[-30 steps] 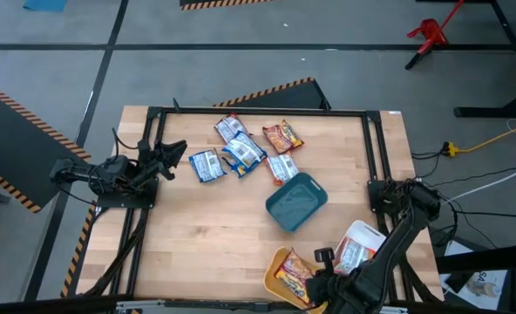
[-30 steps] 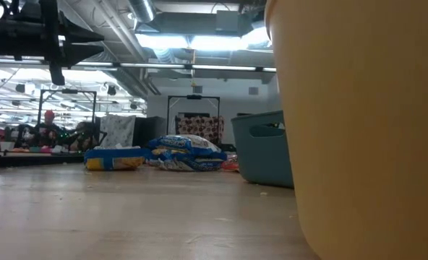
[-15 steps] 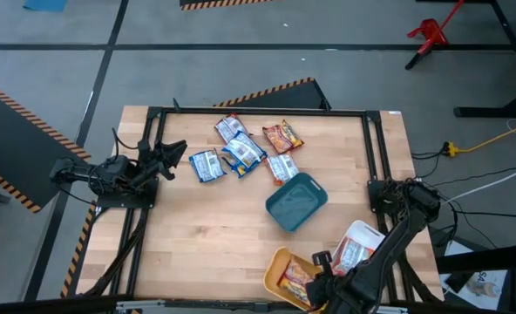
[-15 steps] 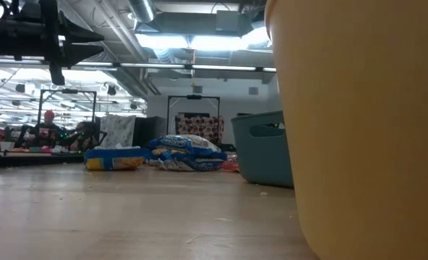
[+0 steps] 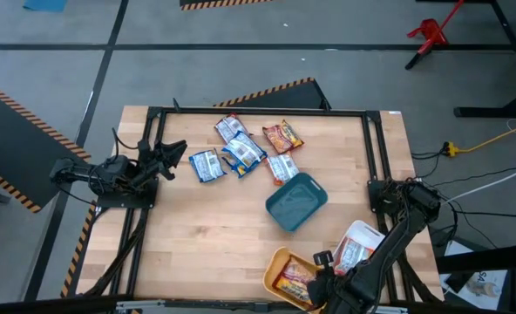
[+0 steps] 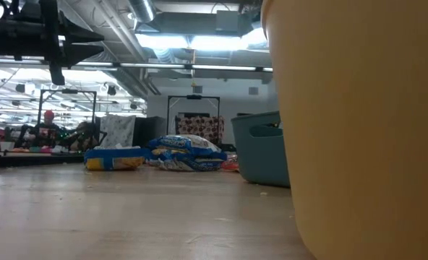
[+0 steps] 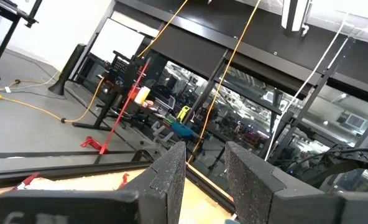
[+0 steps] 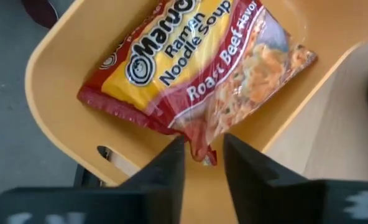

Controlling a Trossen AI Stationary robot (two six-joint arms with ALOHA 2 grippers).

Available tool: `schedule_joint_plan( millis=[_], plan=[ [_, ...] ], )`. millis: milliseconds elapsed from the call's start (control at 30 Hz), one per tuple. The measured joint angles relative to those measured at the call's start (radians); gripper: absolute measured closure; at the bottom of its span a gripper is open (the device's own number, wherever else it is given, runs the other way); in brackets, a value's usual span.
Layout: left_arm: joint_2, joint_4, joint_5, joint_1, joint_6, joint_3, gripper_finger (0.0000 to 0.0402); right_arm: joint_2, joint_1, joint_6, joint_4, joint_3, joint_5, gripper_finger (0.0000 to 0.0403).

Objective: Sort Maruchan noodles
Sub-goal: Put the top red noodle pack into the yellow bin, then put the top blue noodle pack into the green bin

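A red-and-yellow Maruchan packet [image 8: 196,62] lies in the orange tray [image 8: 53,74] at the table's near edge, right of the middle. My right gripper [image 8: 204,149] points down over it, open, with one corner of the packet between its fingertips. Several more packets lie flat on the far half of the table: blue-and-white ones [image 5: 243,153], an orange-red one [image 5: 282,136] and a pale one [image 5: 282,166]. My left gripper [image 5: 175,150] waits at the table's left edge, open and holding nothing [image 7: 204,168]. My right gripper comes from above, pointing down, with a fingertip on either side of the packet's corner [image 8: 202,146]. Whether the fingers touch that corner, I cannot tell. The packet lies flat on the orange tray's floor.
A teal tray [image 5: 297,201] stands near the table's middle, between the loose packets and the orange tray [image 5: 277,269]. A white tray [image 5: 356,247] holding a packet sits by the right edge. In the low view the orange tray's wall [image 6: 358,130] fills the right side.
My right gripper has sunk toward the orange tray with the red-and-yellow packet. The packet stood tilted above the tray's rim before and now lies lower, inside the tray.
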Motion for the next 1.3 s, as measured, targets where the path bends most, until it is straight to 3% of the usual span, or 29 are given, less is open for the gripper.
schedule_joint_plan(
  millis=[267,500,633,800,967,1100,1300],
  plan=[
    [0.000,0.000,0.000,0.000,0.000,0.000,0.0294,-0.025,-0.059,0.002,-0.105,0.045,-0.053,0.0210],
    [0.000,0.002,0.000,0.000,-0.013,0.000,0.0294,-0.107,-0.183,-0.059,-0.343,0.130,0.072,0.0183],
    [0.000,0.002,0.000,0.000,-0.060,0.000,0.0294,-0.153,-0.297,-0.098,-0.393,0.152,0.179,0.0182],
    [0.000,0.002,0.000,0.000,-0.061,0.000,0.0294,-0.186,-0.489,-0.198,-0.268,0.156,0.239,0.0182],
    [0.000,0.002,0.001,0.000,-0.062,0.000,0.0294,-0.174,-0.702,-0.308,-0.018,0.155,0.094,0.0174],
    [0.000,0.002,0.008,0.000,-0.061,0.000,0.0294,-0.131,-0.836,-0.383,0.168,0.153,-0.024,0.0139],
    [0.000,0.002,0.008,0.000,-0.055,0.000,0.0294,-0.032,-0.952,-0.459,0.269,0.152,-0.048,0.0070]
  ],
)
